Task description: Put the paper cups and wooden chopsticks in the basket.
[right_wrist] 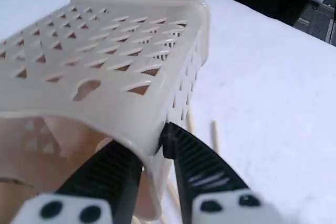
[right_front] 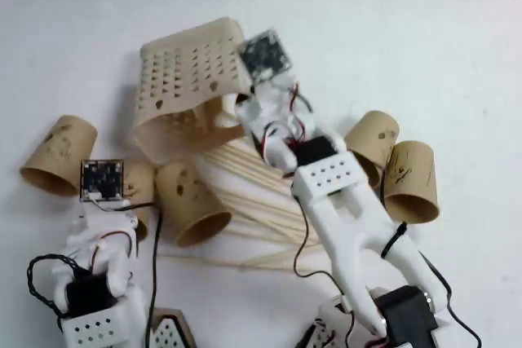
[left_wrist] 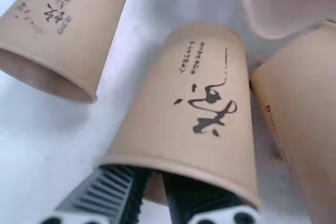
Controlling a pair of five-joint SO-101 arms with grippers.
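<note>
Near the middle of the white bench (right_front: 424, 46), the basket (right_front: 188, 79) is tipped over, its perforated side wall turned up and its mouth facing the arms. The right gripper (right_wrist: 152, 153) is clenched on the basket's rim, with one finger inside the wall and one outside. Just beside the basket's mouth, the wooden chopsticks (right_front: 261, 201) lie loose in a fan on the bench, partly under the right arm. On the left side, the left gripper (left_wrist: 152, 198) sits at the mouth of the middle paper cup (left_wrist: 205, 103), which lies on its side; I cannot tell whether it grasps that cup. The outer paper cup (right_front: 59, 155) lies farther left on its side. The third paper cup (right_front: 192, 201) lies between the middle one and the chopsticks. A pair of paper cups (right_front: 391, 160) lies touching, to the right of the right arm.
</note>
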